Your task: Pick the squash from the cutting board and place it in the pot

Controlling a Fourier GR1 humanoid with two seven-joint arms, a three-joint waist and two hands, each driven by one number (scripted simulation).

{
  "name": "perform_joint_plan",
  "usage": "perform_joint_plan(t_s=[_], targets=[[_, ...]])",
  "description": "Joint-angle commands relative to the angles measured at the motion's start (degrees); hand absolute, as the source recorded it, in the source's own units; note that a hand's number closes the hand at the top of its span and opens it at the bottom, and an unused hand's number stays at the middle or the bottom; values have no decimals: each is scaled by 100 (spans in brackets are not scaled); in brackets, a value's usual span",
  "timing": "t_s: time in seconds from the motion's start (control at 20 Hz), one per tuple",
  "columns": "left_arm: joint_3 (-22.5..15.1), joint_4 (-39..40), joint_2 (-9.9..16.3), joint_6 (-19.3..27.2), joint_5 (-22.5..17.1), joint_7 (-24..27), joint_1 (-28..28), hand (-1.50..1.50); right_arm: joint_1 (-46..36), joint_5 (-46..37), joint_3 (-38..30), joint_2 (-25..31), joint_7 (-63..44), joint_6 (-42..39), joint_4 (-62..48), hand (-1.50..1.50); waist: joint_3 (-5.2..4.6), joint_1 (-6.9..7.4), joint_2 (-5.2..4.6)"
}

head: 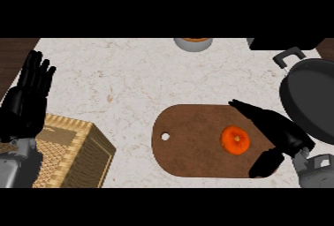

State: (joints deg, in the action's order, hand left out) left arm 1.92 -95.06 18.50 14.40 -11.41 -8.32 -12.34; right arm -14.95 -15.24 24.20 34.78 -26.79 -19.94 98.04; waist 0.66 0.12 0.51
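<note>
Head view: right hand (277, 132) open and empty over the cutting board's (189, 145) right end, fingers and thumb flanking but clear of the orange squash (235, 140) just to its left, pot (313, 99) beyond at right; left hand (29, 95) rests open, far left.

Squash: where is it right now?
In the head view the squash lies on the right part of the cutting board, just left of the right hand, whose open fingers and thumb flank it without closing. The pot is further right.
</note>
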Motion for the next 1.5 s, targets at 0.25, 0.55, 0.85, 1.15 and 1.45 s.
perform_joint_plan(t_s=[0.25,0.55,0.85,1.15,1.45], targets=[[-36,211,125,-164,-7,-447,47,0,-166,-716,78,-543,299,62,-790,-150,-64,26,-60],[-275,169,-99,101,171,-507,-78,0,-41,-1087,41,-830,562,299,-1266,-150,-62,9,-61],[-120,466,42,-108,-2,-266,-99,0,-9,-1468,331,-739,1440,164,-1512,150,-63,0,-67],[41,147,215,-228,-260,-432,137,0,192,-1881,329,-880,1916,570,-1641,150,-63,9,-50],[-288,92,-56,111,116,-405,92,0,-50,-2154,153,-1052,2220,625,-2076,150,-62,9,-55]])
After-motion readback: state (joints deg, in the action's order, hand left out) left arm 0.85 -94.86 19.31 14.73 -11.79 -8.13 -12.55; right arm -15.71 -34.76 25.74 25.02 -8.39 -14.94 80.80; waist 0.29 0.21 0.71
